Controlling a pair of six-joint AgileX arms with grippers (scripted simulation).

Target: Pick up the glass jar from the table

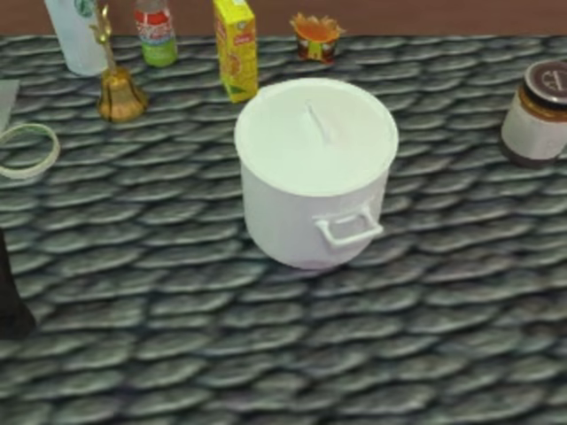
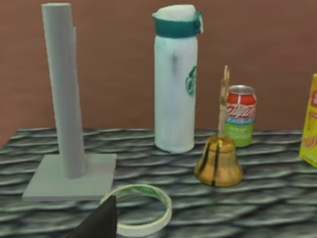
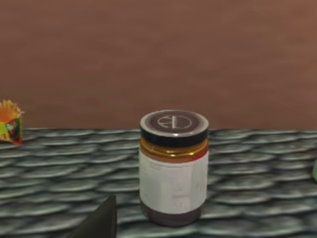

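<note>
Standing upright at table point(image 1: 266, 354) right edge: glass jar point(image 1: 536, 115) | pincer states: cannot tell

The short round glass jar point(image 3: 173, 168), dark-lidded and white-labelled, stands upright on the grey-green woven-patterned table point(image 3: 257, 163). A small orange-topped object point(image 3: 9, 121) sits well apart from the jar, beyond it.

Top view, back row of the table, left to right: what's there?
White tumbler → brass bell with a wooden handle → red-and-green soda can → yellow juice carton → small orange-topped cup → dark-lidded, white-labelled glass jar.
</note>
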